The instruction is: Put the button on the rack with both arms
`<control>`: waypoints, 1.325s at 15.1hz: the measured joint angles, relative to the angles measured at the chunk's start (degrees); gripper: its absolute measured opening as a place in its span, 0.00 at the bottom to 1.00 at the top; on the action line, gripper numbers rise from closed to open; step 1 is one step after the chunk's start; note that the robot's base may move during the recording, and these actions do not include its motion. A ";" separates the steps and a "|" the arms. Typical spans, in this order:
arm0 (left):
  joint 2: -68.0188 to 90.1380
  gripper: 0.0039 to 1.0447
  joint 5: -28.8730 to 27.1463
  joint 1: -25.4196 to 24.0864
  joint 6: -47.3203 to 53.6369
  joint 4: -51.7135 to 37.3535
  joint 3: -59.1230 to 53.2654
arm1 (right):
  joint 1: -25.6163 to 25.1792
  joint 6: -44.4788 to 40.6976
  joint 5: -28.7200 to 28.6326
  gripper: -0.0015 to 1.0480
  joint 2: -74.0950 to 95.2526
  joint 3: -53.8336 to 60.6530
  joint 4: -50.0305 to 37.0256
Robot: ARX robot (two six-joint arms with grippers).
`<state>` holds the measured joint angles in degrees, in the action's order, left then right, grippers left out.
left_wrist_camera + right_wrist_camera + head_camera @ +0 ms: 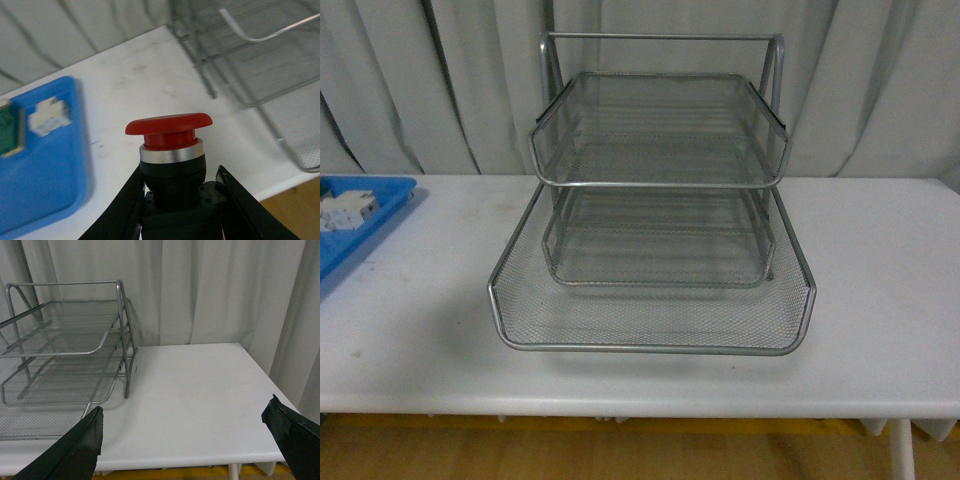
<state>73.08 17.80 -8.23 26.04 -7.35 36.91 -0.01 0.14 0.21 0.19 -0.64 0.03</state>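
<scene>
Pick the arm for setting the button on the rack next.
Left. The left gripper is shut on the button, and the rack shows nearby in its wrist view. The right gripper is open and holds nothing, above the table beside the rack.

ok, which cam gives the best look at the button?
Left wrist view: the button fills the foreground, red cap and dark body sharp, clamped in the left end effector. Front view and right wrist view show the rack but no button at all.
</scene>
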 joint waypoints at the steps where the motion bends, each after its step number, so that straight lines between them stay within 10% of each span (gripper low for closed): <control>1: 2.05 0.34 1.33 3.74 -0.15 0.55 1.22 | 0.00 0.00 0.00 0.94 0.02 0.00 0.17; 6: 22.71 0.34 -1.25 20.35 -0.04 -2.36 14.34 | 0.00 0.00 -0.02 0.94 0.02 0.00 0.17; 10: 39.78 0.34 -5.73 24.22 -3.65 0.35 25.99 | 0.00 0.00 -0.02 0.94 0.02 0.00 0.17; 12: 32.96 0.86 -1.60 23.30 -7.02 -4.24 19.54 | 0.00 0.00 -0.02 0.94 0.02 0.00 0.20; 16: 13.70 0.94 8.28 14.51 -12.81 -18.78 7.30 | 0.00 0.00 -0.02 0.94 0.02 0.00 0.20; 20: 9.90 0.65 -18.49 13.81 -22.97 -44.63 -9.97 | -0.02 0.00 -0.20 0.94 0.02 0.00 0.22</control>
<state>82.98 -0.69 5.58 3.07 -51.99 26.94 -0.03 0.14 0.01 0.21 -0.64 0.25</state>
